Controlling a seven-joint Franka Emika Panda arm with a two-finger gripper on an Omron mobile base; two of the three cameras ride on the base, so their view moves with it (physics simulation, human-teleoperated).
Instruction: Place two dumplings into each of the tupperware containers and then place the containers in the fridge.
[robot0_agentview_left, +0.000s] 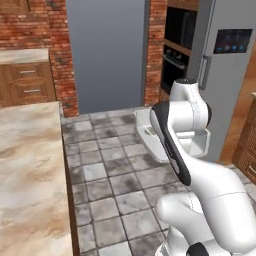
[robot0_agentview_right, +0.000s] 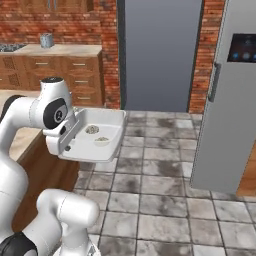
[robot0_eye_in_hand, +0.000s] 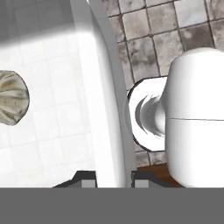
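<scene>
I am holding the big white shallow plastic tray (robot0_agentview_right: 95, 135) up in the air over the grey stone floor tiles (robot0_agentview_right: 160, 200). My gripper (robot0_eye_in_hand: 113, 177) is clenched on the tray's near rim, one finger tip on each side of the wall. Two small lumpy tan dumplings (robot0_agentview_right: 92, 130) sit inside the tray, close together. In the hand view one dumpling lies on the tray floor, away from the rim I hold.

The tall grey fridge (robot0_agentview_right: 227, 110) with the dark screen stands beside the tray, across some floor. I see its door from outside, so I think it is shut.

I think the step now is carrying this tray to the fridge. To do it well I should keep the tray flat, so the dumplings do not roll out. I should go slow and keep my pinch tight, because I hold only one edge. The far edge could bump the fridge, so I must leave room.
</scene>
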